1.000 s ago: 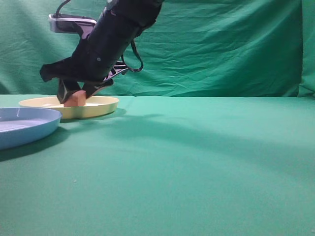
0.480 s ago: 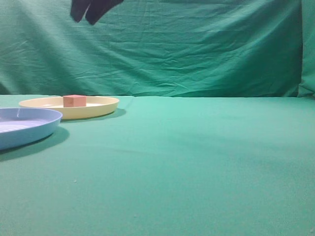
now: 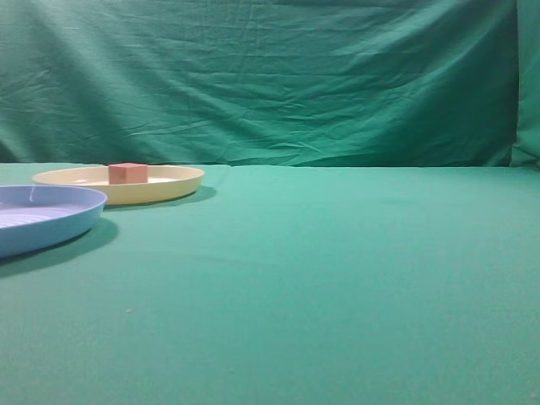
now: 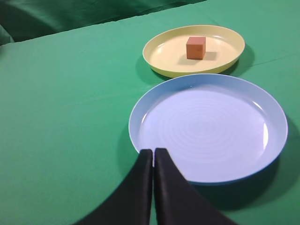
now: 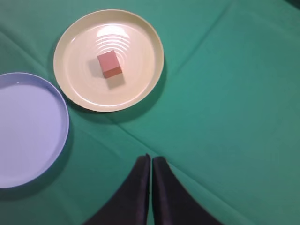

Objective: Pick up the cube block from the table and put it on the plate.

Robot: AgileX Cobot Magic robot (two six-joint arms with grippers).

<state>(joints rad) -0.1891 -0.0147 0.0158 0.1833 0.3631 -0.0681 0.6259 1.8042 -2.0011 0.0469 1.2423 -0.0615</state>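
Observation:
The red-pink cube block (image 3: 127,173) sits inside the cream plate (image 3: 173,181) at the far left of the green table (image 3: 337,270). It also shows in the left wrist view (image 4: 195,48) on the plate (image 4: 161,51) and in the right wrist view (image 5: 109,64) on the plate (image 5: 140,79). My left gripper (image 4: 153,151) is shut and empty, above the near rim of the blue plate. My right gripper (image 5: 151,158) is shut and empty, high above the cloth, apart from the cream plate. Neither arm shows in the exterior view.
A light blue ridged plate (image 3: 76,221) lies at the left front, next to the cream plate; it also shows in the left wrist view (image 4: 276,117) and the right wrist view (image 5: 58,117). A green fabric backdrop (image 3: 337,76) stands behind the table.
The arm that was over the cream plate with the cube has let go of it, risen and left the exterior view. The cube rests on the plate.

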